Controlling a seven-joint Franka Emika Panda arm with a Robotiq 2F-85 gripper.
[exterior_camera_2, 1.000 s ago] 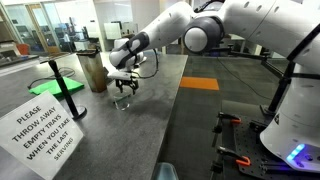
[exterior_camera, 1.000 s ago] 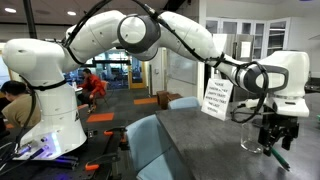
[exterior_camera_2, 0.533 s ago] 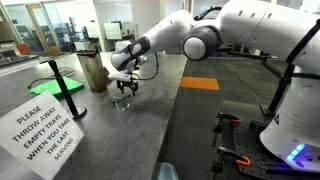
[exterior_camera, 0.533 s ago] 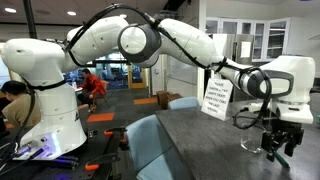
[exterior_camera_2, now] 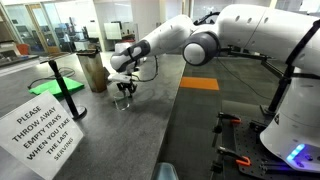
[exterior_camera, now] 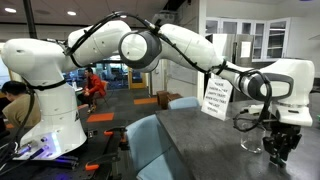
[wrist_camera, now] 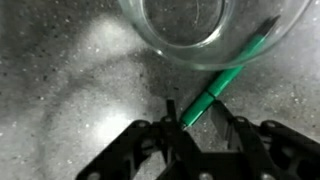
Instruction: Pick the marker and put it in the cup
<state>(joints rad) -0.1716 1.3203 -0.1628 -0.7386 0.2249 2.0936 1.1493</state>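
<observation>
The gripper (wrist_camera: 197,110) straddles the green marker's (wrist_camera: 222,82) near end, with the cup (wrist_camera: 190,25) at twelve o'clock; whether it pinches, I cannot tell.

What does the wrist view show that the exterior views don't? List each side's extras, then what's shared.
Wrist view only: the green marker lying flat on the table, its near end between the fingers of the hand, its far end by the rim of the cup. Exterior views only: the white arm and the printed sign. Shared: the hand low over the table beside the cup.
</observation>
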